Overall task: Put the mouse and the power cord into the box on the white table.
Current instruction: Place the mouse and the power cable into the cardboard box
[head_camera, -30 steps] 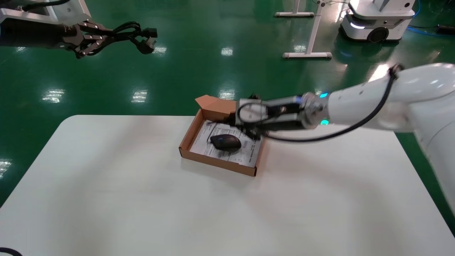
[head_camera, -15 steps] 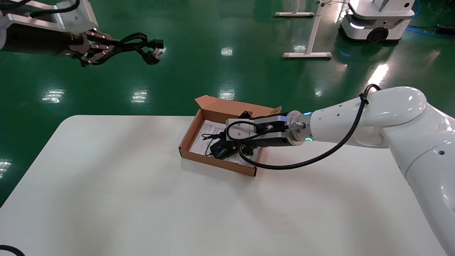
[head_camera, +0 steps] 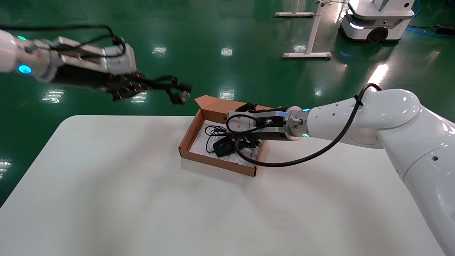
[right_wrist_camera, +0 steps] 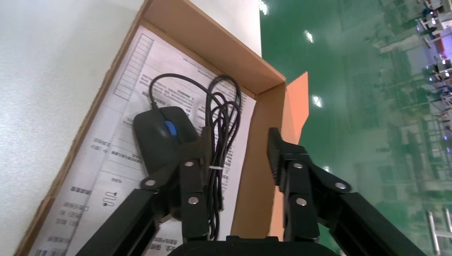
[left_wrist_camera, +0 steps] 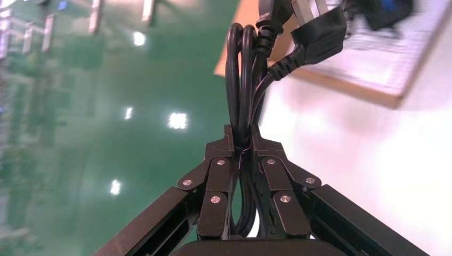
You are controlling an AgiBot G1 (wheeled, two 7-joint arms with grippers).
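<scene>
The black mouse (head_camera: 222, 147) (right_wrist_camera: 160, 136) with its blue wheel lies on the paper lining of the brown box (head_camera: 187, 137) (right_wrist_camera: 213, 50) on the white table (head_camera: 142, 199). Its thin wire (head_camera: 213, 131) is looped beside it in the box. My right gripper (head_camera: 245, 143) (right_wrist_camera: 240, 141) is open low over the box, one finger beside the mouse, holding nothing. My left gripper (head_camera: 144, 86) (left_wrist_camera: 242, 141) is shut on the coiled power cord (head_camera: 172, 90) (left_wrist_camera: 242, 80), held in the air beyond the table's far edge, left of the box, plugs pointing toward it.
A white metal-legged frame (head_camera: 310, 39) and a white mobile robot base (head_camera: 376, 17) stand on the green floor far behind the table. One box flap (head_camera: 208, 102) sticks up at the far left corner.
My left arm has swung down and right with the power cord, much closer to the box. The right gripper stays low in the box; the mouse's wire now shows spread beside the mouse.
</scene>
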